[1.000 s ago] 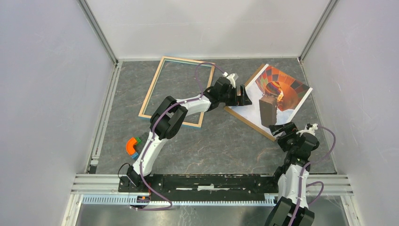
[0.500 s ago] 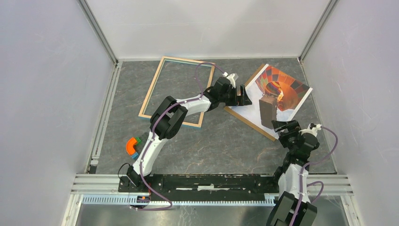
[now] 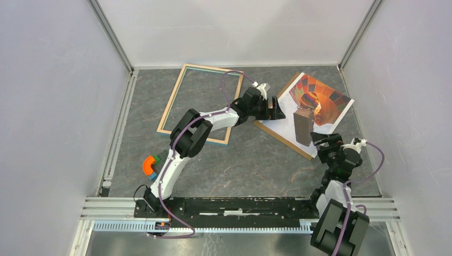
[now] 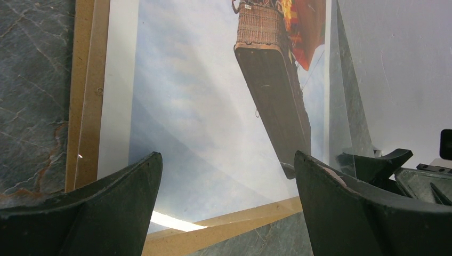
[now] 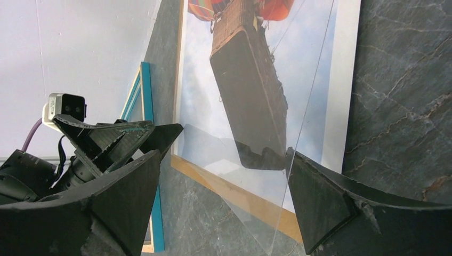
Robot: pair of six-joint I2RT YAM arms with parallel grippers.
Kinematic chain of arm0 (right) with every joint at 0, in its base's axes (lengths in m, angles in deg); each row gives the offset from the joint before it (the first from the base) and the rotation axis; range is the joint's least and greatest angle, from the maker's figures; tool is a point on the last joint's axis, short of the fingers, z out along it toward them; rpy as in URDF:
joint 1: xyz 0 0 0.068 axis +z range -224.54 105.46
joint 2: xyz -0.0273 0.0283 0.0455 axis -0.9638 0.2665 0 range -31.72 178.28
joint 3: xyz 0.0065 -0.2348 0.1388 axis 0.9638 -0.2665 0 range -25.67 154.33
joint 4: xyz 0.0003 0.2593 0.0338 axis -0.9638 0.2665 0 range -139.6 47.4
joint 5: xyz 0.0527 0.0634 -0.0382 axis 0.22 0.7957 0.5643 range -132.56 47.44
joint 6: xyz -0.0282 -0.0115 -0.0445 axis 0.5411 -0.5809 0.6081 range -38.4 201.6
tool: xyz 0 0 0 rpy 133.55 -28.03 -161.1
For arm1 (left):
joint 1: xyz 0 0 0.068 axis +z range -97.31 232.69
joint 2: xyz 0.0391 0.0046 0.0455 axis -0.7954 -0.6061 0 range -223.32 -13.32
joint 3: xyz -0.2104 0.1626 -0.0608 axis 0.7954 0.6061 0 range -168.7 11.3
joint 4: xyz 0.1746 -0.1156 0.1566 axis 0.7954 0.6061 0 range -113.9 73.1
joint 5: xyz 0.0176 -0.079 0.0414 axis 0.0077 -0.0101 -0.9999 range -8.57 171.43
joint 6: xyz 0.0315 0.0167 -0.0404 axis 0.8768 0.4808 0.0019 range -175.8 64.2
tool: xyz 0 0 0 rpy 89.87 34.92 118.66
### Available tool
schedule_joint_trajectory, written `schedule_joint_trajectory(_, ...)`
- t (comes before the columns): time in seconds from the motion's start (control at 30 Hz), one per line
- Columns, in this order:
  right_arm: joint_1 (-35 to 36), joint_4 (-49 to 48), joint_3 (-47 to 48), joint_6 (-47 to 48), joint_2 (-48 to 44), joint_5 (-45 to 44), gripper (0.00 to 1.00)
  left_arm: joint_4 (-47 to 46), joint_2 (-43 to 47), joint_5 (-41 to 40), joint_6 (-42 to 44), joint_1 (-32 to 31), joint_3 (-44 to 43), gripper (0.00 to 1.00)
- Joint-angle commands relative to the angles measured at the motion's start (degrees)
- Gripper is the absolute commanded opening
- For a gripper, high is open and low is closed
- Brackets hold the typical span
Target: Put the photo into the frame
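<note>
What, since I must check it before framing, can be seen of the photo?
The photo is a rectangular paper print, white-bordered: an orange-red multicoloured balloon with wicker basket against pale cloudy sky. It lies flat, face up, askew, on a brown backing board at the table's far right. A clear sheet seems to lie over it.

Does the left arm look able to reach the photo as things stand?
Likely yes: the open left gripper sits beside the photo, nothing between, though a clear sheet seems to overlie it.
</note>
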State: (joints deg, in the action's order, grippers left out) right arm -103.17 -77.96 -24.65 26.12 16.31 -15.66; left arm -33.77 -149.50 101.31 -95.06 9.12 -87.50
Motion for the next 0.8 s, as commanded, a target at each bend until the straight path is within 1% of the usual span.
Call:
schedule_joint_trajectory(0.0,0.1,-7.7,-5.3,-0.2,3.1,-1.9,0.92,1.3,0.3,0.8,-1.2,0.0,1.2,1.00)
schedule_joint_trajectory(0.1,0.1,-11.7,-5.7,-0.6,5.9,-1.8,0.89,0.8,0.5,1.0,-1.0,0.0,1.3,1.00)
schedule_joint_trajectory(0.17,0.1,-15.0,-6.2,-1.2,8.2,-1.4,0.84,0.7,0.6,1.1,-0.6,-0.2,1.3,1.00)
schedule_joint_trajectory(0.2,0.1,-16.2,-6.3,-1.4,9.3,-1.0,0.81,0.7,0.7,1.1,-0.2,-0.3,1.3,1.00)
schedule_joint_trajectory(0.23,0.1,-17.4,-6.3,-1.3,10.6,-0.7,0.75,0.6,0.8,1.2,0.2,-0.5,1.3,1.00)
schedule_joint_trajectory(0.33,0.1,-18.9,-6.5,-1.2,12.7,-0.8,0.66,0.6,1.5,1.1,2.2,-1.2,1.2,1.00)
schedule_joint_trajectory(0.4,0.1,-20.8,-6.9,-1.1,13.4,-0.4,0.54,0.3,2.3,1.1,3.7,-1.8,1.6,1.00)
schedule_joint_trajectory(0.43,0.1,-21.0,-6.9,-1.0,13.5,-0.2,0.50,-0.2,2.9,1.2,4.2,-2.1,2.0,1.00)
schedule_joint_trajectory(0.5,0.1,-20.1,-6.8,-0.4,13.2,0.0,0.45,-1.6,4.5,1.5,4.8,-2.1,3.2,1.00)
schedule_joint_trajectory(0.57,0.1,-17.6,-6.1,1.3,12.7,0.0,0.40,1.1,6.6,1.2,5.3,-2.1,2.8,1.00)
schedule_joint_trajectory(0.63,0.1,-13.8,-4.5,4.0,12.2,-0.1,0.38,2.0,10.3,1.1,5.0,-2.5,4.4,1.00)
schedule_joint_trajectory(0.7,0.1,-10.8,-3.4,5.3,11.2,-0.1,0.30,3.3,15.5,1.4,4.9,-2.7,6.2,1.00)
schedule_joint_trajectory(0.77,0.1,-8.9,-2.5,6.1,10.2,0.4,0.22,6.9,20.6,-0.1,5.8,-3.1,8.0,1.00)
